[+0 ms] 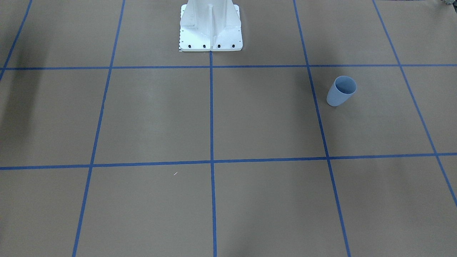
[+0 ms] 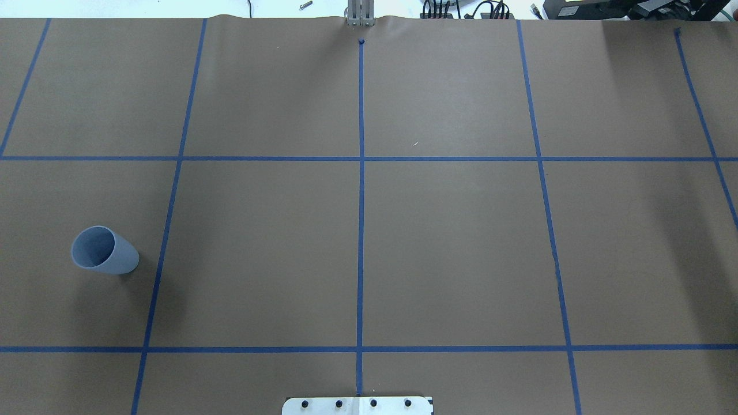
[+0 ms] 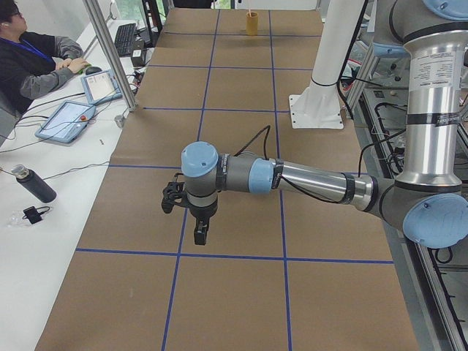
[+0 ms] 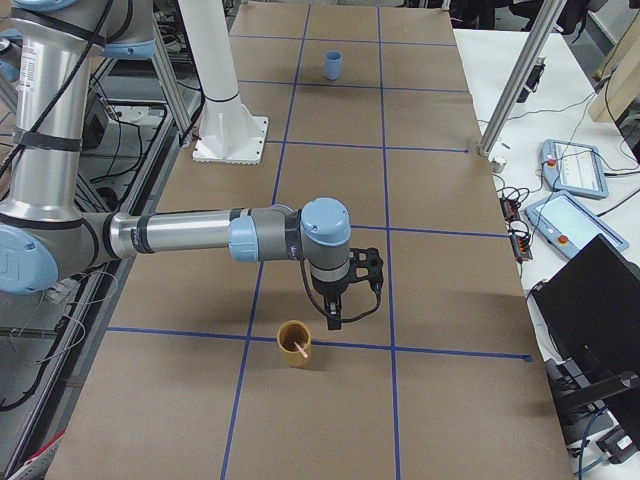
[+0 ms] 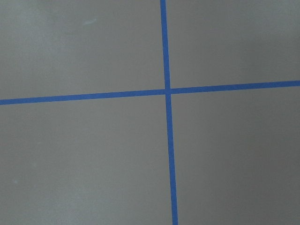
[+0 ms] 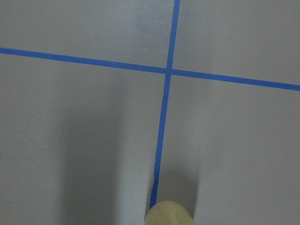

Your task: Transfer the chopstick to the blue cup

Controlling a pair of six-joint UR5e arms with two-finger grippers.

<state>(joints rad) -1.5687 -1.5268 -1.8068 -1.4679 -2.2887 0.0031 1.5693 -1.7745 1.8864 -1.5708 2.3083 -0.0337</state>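
The bench [image 2: 450, 242], covered in brown paper and crossed by a grid of blue tape lines [image 2: 361, 230], carries an upright pale blue plastic cup [image 2: 105, 251]. A mustard-yellow cup [image 4: 294, 344] stands well apart at the opposite end. A white metal pedestal base [image 1: 210, 26] is also on the bench.

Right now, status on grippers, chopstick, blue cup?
Left gripper, right gripper: open or shut unclear. Chopstick in tan cup, ungrasped. Blue cup upright, empty.

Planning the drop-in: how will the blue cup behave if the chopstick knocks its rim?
The blue cup stands tall, narrows toward its base and looks empty, so a sideways knock at the rim could tip it. It looks like light plastic, so it may slide on the smooth paper table cover. Tipped, it would probably roll in an arc.
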